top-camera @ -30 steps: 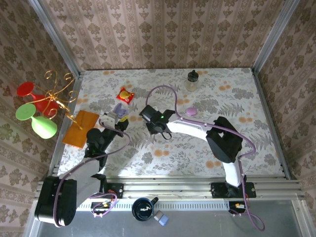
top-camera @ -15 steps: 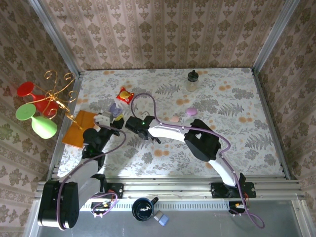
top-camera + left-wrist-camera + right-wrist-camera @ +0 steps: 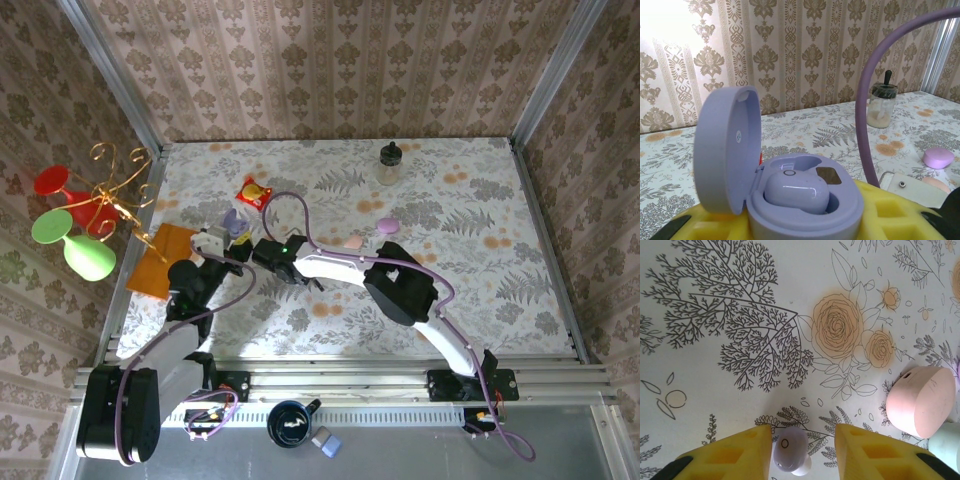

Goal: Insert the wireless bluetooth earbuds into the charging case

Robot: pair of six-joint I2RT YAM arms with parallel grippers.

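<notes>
as the right jaws narrow, not yet closed, around the lilac earbud (image 3: 790, 455) between them, left jaws hold its open charging case (image 3: 805, 200) ready.

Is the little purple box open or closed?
Open. The lilac case has its lid standing up on the left. One earbud sits in its hole, and the other hole looks empty.

Robot test booth dressed like a home, damask wallpaper panels (image 3: 330, 60) all round, aluminium posts (image 3: 560, 65) at upper corners, floral tablecloth (image 3: 500, 270), mounting rail (image 3: 340, 383) at bottom.
</notes>
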